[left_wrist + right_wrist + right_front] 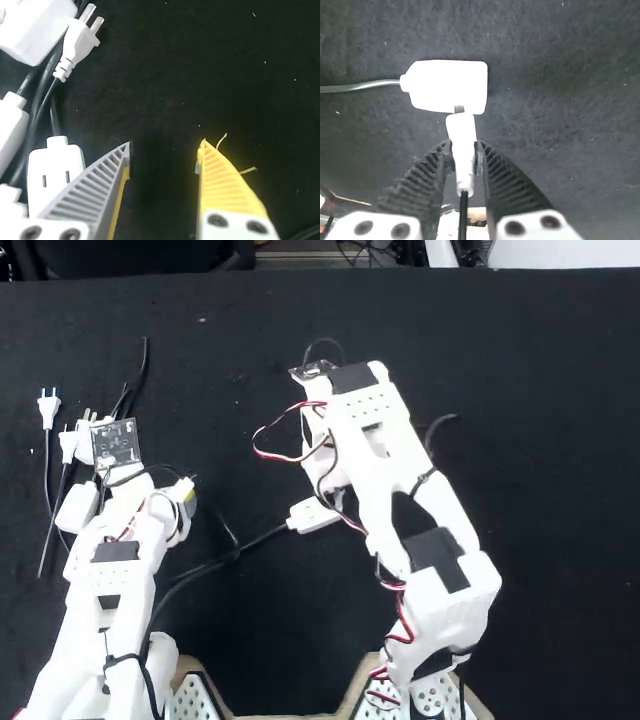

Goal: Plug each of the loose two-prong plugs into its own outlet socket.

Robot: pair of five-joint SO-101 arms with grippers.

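1. Right now our right claw (462, 146) is pinching a small white two-prong plug (461, 129) by its sides, with a thin black cord (463, 212) trailing back through the claw. The plug's nose is meeting the white rounded outlet socket block (447, 86), which is lying near the middle of the black cloth-covered table (520, 390).
2. Our left claw (165, 145) is hanging partly open over bare cloth, gripping nothing. A loose white plug with two bare metal prongs (79, 40) is lying off to one side of it, and a white socket block with two slots (52, 170) is sitting just beside the claw.
3. We are judging the main risk to be sliding: nothing is bracing the rounded block, so a push could shove it along the cloth instead of seating the prongs.
4. A tilted plug could also be jamming at the slots or twisting in the pinch.
5. On the left, dark cords (42, 100) are crossing, so lifting the loose plug could drag its neighbours along.
6. We are seeing just a thin dark gap where the held plug meets its block, so we cannot tell how deep its prongs are sitting. In the high view the right arm's own body is covering its claw, and several white pieces are being cut off at the edge of the left wrist view.
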